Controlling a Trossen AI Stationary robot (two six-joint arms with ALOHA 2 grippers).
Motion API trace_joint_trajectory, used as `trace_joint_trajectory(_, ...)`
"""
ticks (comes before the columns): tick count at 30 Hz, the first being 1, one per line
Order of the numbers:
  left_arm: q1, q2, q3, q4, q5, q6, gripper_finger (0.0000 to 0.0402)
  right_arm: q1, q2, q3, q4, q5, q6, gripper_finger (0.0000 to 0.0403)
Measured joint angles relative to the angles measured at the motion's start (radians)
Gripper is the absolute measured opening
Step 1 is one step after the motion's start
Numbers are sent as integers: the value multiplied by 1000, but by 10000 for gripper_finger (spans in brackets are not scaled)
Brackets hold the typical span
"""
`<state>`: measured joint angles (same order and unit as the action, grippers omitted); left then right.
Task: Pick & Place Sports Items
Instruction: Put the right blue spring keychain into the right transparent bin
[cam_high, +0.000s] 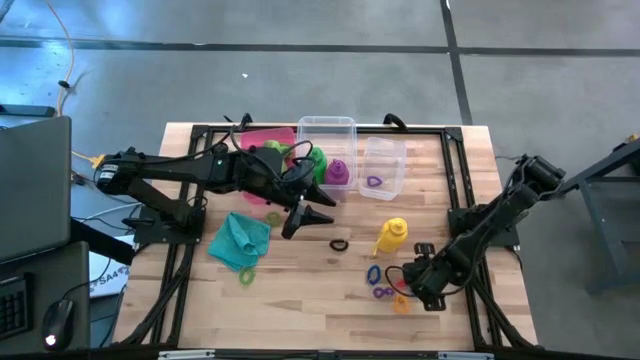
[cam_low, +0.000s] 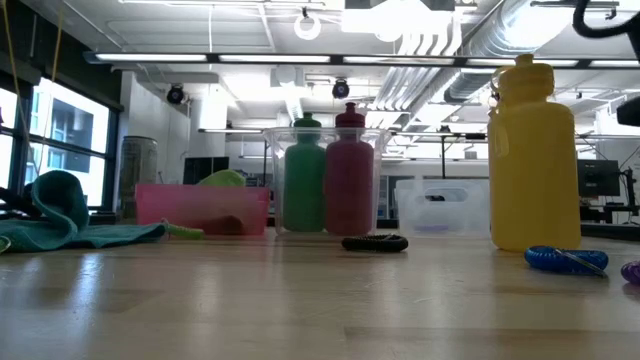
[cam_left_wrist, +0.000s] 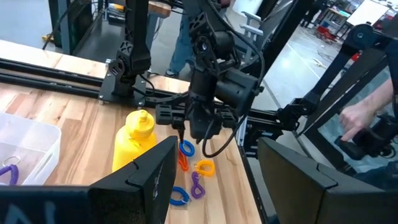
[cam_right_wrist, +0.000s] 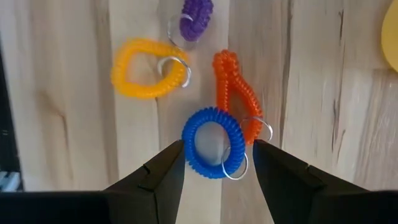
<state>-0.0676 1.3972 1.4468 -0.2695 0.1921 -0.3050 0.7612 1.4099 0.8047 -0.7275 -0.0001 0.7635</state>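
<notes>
Where the coils overlap, blue ring (cam_right_wrist: 212, 143) covers orange ring (cam_right_wrist: 236, 93).

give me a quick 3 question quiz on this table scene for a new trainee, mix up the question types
1. True or false: the yellow bottle stands inside the clear bin.
2. Which ring sits between the right gripper fingers? A) yellow ring B) blue ring C) orange ring
3. Fill in: the green bottle and the purple bottle stand in the ____ bin.

Key
1. False: it stands on the bare table, outside every bin.
2. B: the open jaws straddle the blue ring.
3. Clear.
</notes>
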Motion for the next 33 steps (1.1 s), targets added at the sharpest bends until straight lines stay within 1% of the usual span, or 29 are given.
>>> trace_joint_trajectory(4,-6,0,0,0,1,0,216,0,18,-17,6,-21,3,181)
trace_joint_trajectory(10,-23,0,0,0,1,0,216,0,18,-101,34,-49,58,181)
trace_joint_trajectory(14,-30,0,0,0,1,1,216,0,18,-150,97,-78,65,181)
trace_joint_trajectory(18,-30,0,0,0,0,0,216,0,16,-175,148,-77,89,179)
trace_joint_trajectory(21,-30,0,0,0,0,-2,216,0,15,-182,160,-72,108,165)
trace_joint_trajectory(25,-30,0,0,0,0,-2,216,0,16,-183,171,-72,109,135)
trace_joint_trajectory(29,-30,0,0,0,0,-2,216,-1,11,-185,202,-120,116,108)
trace_joint_trajectory(31,-30,0,0,0,0,-2,216,0,3,-184,217,-159,132,100)
trace_joint_trajectory(33,-29,0,0,0,0,-2,216,2,-6,-185,220,-167,135,96)
